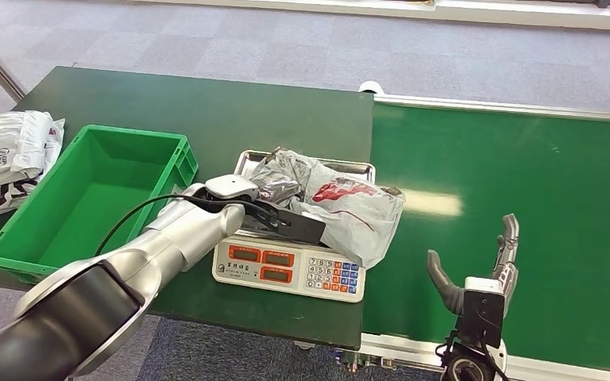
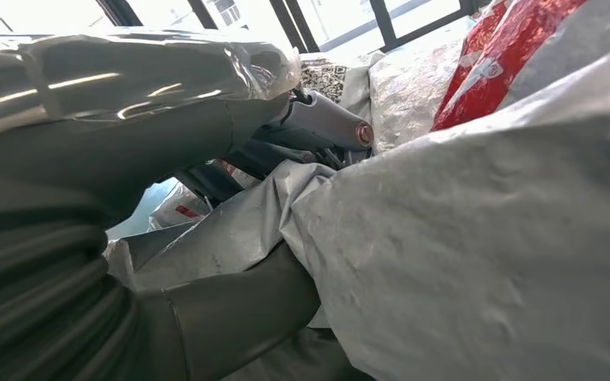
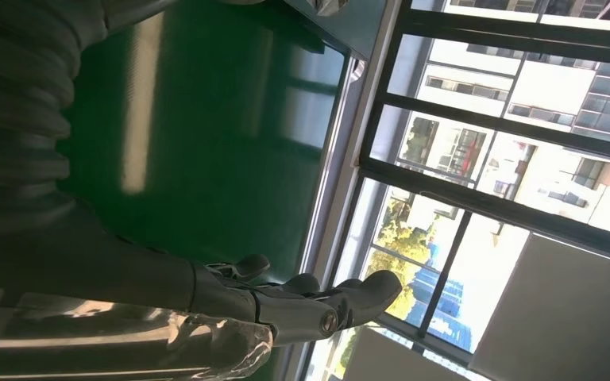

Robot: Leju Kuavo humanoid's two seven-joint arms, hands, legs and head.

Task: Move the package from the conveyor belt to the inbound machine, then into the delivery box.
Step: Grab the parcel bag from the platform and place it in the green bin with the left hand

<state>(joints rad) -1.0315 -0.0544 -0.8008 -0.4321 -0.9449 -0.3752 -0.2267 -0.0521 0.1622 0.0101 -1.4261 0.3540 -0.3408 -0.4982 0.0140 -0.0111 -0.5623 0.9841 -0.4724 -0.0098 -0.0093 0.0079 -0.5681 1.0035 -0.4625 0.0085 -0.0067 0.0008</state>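
Grey plastic mailer package with a red printed patch point(image 1: 349, 208) lies crumpled on the steel weighing tray point(image 1: 363, 167) of the white electronic scale with red displays and a coloured keypad point(image 1: 290, 269). The package overhangs the tray's front edge, on the side toward the belt. The darker crinkled shape beside it is the left hand in its clear plastic cover.

The scale stands on the dark green worktop point(image 1: 206, 103), close to its near edge and just beside the green conveyor belt point(image 1: 508, 182).

Left hand point(image 1: 286, 218) reaches over the scale from the worktop side, fingers closed on the left end of the package. In the left wrist view the thumb point(image 2: 230, 317) lies under a fold of grey film point(image 2: 476, 254) and the fingers point(image 2: 318, 127) over it, so the hand has the package edge between thumb and fingers. Red print shows past the fold.

Right hand point(image 1: 476, 274) hangs over the near part of the belt, well apart from the scale. Thumb and fingers are spread and nothing is in them. The right wrist view shows the same: fingers point(image 3: 318, 305) stretched out over the belt surface point(image 3: 206, 135), a window frame beyond.

Green plastic crate point(image 1: 91, 198) stands on the worktop, near the scale on the side away from the belt. Beside the crate, at the worktop's far left end, lie white and grey mailer bags point(image 1: 8, 159).
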